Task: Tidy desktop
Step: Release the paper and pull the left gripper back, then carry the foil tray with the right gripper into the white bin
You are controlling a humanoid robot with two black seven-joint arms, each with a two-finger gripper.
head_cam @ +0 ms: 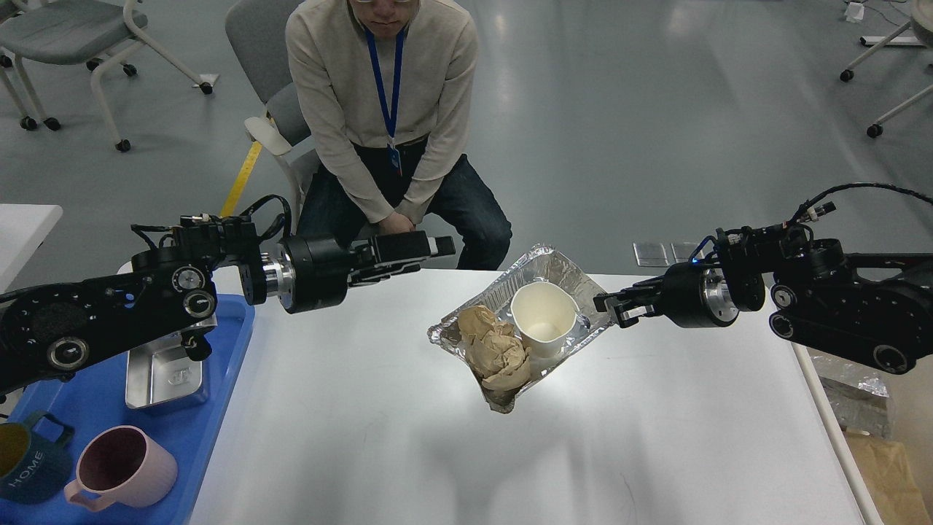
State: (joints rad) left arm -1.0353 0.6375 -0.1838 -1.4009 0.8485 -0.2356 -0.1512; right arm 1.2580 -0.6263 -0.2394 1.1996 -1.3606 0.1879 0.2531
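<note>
Desktop [408, 437] is spreading under us; at twelve o'clock our right gripper [606, 306] is clamping the foil tray [539, 273] holding a paper cup [543, 317] and crumpled paper [496, 346]. Beyond, our left gripper [437, 251] is hovering, jaws' state unclear.

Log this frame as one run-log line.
phase: carrying | right gripper: shut on foil tray rim, lifted over desktop | inside: paper cup, crumpled paper | left gripper: free, state unclear

Two black jointed arms [109, 313] with silver wrist rings, round screw caps, looping black cables.
</note>
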